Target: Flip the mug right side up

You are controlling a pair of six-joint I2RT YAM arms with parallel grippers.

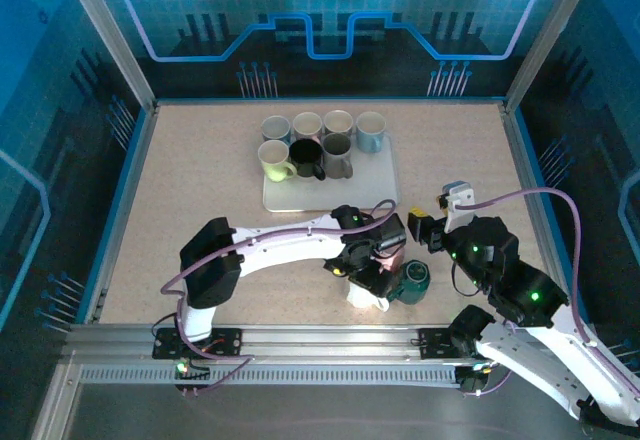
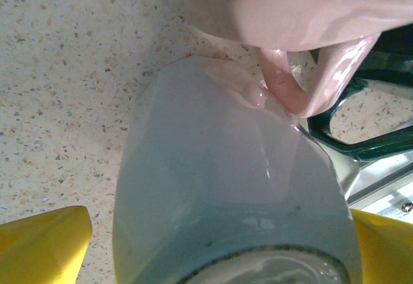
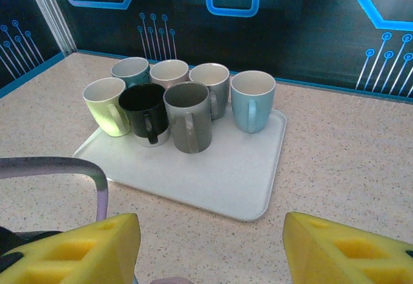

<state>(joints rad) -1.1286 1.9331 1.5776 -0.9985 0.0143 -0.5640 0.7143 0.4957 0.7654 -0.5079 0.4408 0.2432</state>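
Our left end effector (image 2: 216,242) is spread around the pale mug (image 2: 226,168), one yellow pad (image 2: 45,242) on each side, with a sliver of worktop (image 2: 58,71) showing between the left pad and the mug wall. The mug sits near the front edge, right of centre, with its ringed end facing the wrist camera. A pink mug (image 2: 310,13) touches it on the far side, and a green mug (image 1: 412,282) lies just to its right. Our right end effector (image 3: 210,245) is spread and holds nothing, facing the tray (image 3: 226,181) of seven upright mugs.
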